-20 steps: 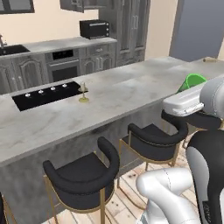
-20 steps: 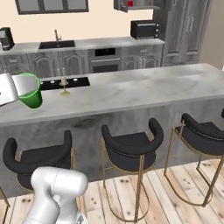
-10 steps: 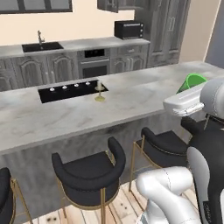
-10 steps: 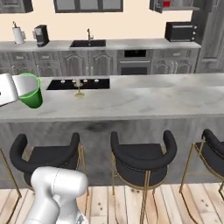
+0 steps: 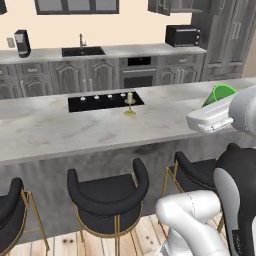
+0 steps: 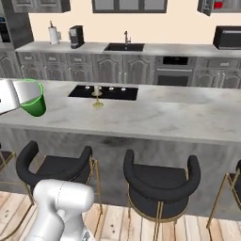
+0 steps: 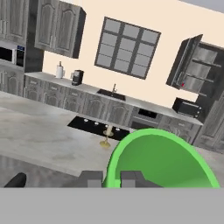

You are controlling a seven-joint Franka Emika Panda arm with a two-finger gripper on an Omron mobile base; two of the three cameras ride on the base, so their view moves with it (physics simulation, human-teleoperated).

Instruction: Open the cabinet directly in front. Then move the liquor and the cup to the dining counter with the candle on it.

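Note:
My gripper [image 7: 111,178] is shut on the rim of the bright green cup [image 7: 162,162], one finger inside and one outside. The cup [image 5: 220,93] hangs over the right end of the marble dining counter [image 5: 75,130] in the left base view, and over its left end [image 6: 34,99] in the right base view. The white candle [image 5: 130,102] on its gold holder stands beside the black cooktop [image 5: 105,101]. The dark grey cabinet [image 7: 194,65] on the far wall has its door open. A red patch [image 6: 218,4] inside it is the liquor.
Black bar stools [image 5: 107,192] with gold legs line the near side of the counter [image 6: 179,115]. The far wall holds a sink counter [image 6: 124,47], a coffee machine [image 6: 76,36], an oven and a black microwave [image 5: 183,36].
The base has moved, so the whole scene has slid to the right in both base views. The cup has stayed in my shut gripper.

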